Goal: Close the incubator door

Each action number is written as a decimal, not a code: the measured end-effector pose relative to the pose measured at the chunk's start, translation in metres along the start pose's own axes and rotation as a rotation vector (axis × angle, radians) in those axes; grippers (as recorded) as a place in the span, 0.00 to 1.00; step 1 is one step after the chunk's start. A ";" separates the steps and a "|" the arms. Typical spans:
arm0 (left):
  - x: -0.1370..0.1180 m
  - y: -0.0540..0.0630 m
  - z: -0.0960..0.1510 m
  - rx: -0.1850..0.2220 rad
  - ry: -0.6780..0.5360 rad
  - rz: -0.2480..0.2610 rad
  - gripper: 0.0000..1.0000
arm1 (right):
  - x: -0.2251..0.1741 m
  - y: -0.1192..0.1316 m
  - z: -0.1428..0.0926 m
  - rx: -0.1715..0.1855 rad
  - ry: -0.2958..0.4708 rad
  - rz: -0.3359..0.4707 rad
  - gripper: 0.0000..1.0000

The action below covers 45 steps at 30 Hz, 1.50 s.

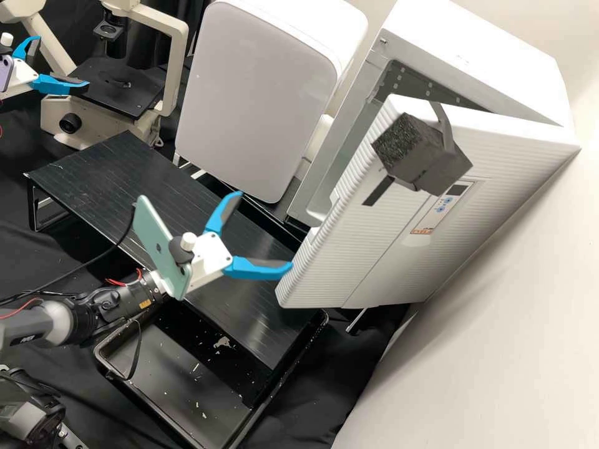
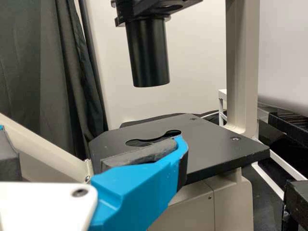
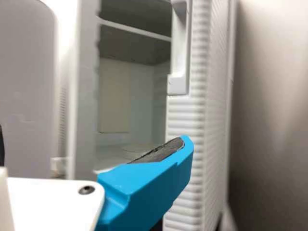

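- Pale wall (image 1: 505, 324) flanks the white incubator (image 1: 493, 81); black cloth (image 1: 349, 371) lies below.
- Incubator door (image 1: 387, 249) stands ajar, a dark block (image 1: 430, 156) fixed to its front.
- Right claw (image 1: 266, 231) has its fingers apart; one tip meets the door's free edge by eye, though I cannot tell if they touch.
- Left claw (image 1: 63, 61), also spread, is at the stage (image 1: 115, 87) of a beige microscope (image 1: 87, 121).
- Between microscope and incubator stands a grey-fronted unit (image 1: 256, 93).
- Under the right claw runs a black platform (image 1: 125, 181), near a flecked tray (image 1: 168, 386).
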 end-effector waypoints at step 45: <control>0.000 0.000 0.000 0.000 0.000 0.000 1.00 | 0.075 -0.064 0.014 -0.057 -0.044 -0.127 1.00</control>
